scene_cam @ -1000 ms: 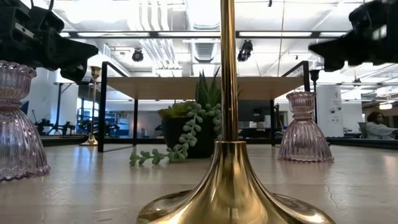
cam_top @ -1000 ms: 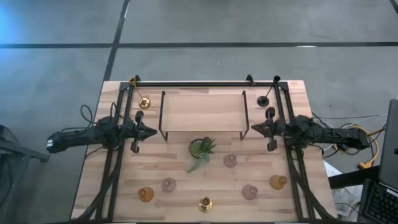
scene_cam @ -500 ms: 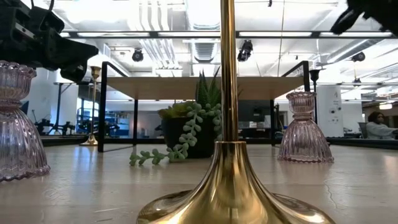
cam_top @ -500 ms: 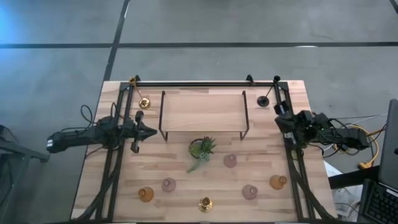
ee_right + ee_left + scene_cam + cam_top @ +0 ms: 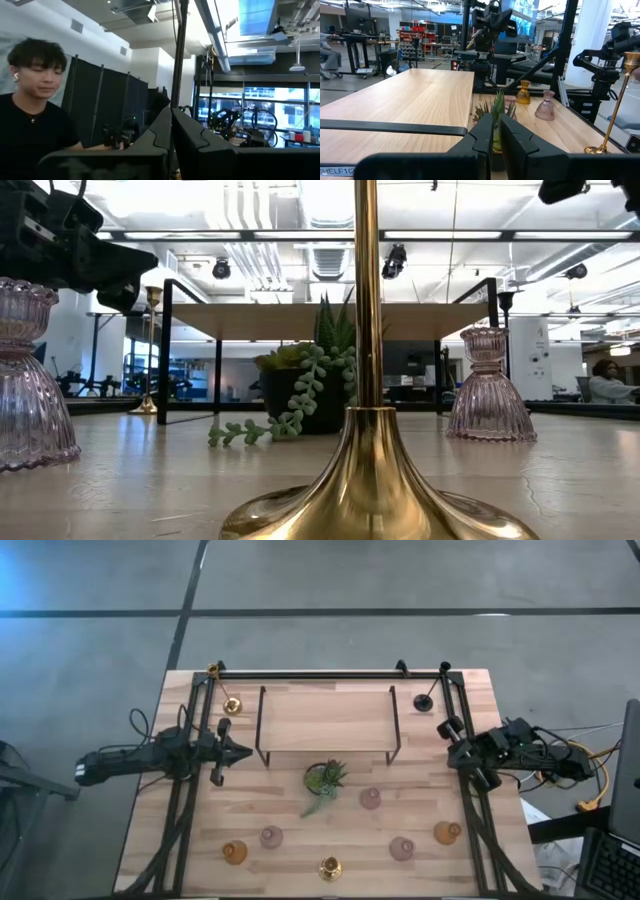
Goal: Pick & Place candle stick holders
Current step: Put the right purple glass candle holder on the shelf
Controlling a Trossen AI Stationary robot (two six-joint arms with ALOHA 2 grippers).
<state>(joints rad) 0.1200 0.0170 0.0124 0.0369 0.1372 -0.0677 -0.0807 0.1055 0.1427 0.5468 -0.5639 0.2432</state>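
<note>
Eight candle stick holders stand on their bases on the wooden table. A brass one (image 5: pixel 231 705) and a black one (image 5: pixel 423 701) stand at the far corners. Three pink ones (image 5: pixel 371 799) (image 5: pixel 271 836) (image 5: pixel 402 848), two amber ones (image 5: pixel 234 853) (image 5: pixel 447 832) and a second brass one (image 5: pixel 330 867) stand toward the near edge. My left gripper (image 5: pixel 246 752) (image 5: pixel 496 136) is shut and empty, hovering left of the wooden shelf (image 5: pixel 328 720). My right gripper (image 5: pixel 450 732) (image 5: pixel 171 131) is shut and empty at the table's right side, tipped up toward the room.
A small green potted plant (image 5: pixel 325 778) stands in front of the black-legged shelf. Black frame rails (image 5: pixel 330 673) run along the far edge and both sides. A person (image 5: pixel 35 100) shows beyond the table in the right wrist view.
My right gripper has drawn back toward the table's right edge, risen and tipped upward, staying shut and empty. No holder has moved.
</note>
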